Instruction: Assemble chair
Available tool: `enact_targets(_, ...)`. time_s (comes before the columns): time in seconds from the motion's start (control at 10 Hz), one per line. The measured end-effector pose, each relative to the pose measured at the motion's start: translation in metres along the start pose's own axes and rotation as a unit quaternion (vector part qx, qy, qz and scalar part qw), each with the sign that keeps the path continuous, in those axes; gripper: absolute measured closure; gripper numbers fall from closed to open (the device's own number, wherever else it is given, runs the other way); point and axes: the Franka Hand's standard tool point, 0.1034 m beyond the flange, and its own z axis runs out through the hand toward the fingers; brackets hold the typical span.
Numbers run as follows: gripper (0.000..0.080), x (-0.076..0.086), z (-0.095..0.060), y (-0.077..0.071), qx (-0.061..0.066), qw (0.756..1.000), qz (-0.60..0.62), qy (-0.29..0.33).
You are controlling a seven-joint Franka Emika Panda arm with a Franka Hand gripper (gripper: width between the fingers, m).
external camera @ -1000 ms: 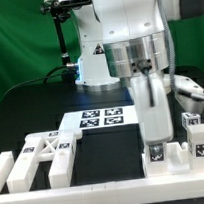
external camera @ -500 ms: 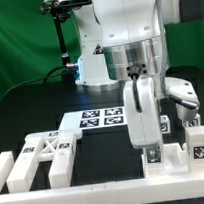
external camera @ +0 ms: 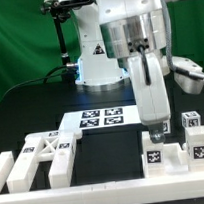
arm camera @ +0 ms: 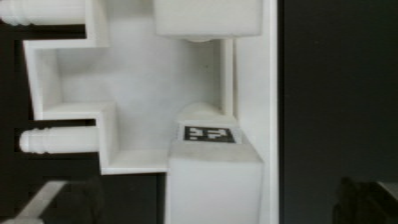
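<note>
Your fingers stand apart, empty, just above the part-built chair at the tabletop's front edge, exterior view's right. Notched parts lie unjoined along that edge, so I judge much assembly is left.

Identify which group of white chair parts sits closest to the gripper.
The tagged block group at the exterior view's right, just below the gripper; the notched parts lie far off at that view's left.
</note>
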Motion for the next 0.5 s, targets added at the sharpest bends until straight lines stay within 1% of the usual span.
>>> enact_targets(0.4,0.0150,0.0003,-0.0007,-0.0001,0.000,1.000,-0.011,0.000)
enact_targets(0.5,0.0150,-0.0001,-0.0068,-0.0002,0.004,0.998,-0.057,-0.001)
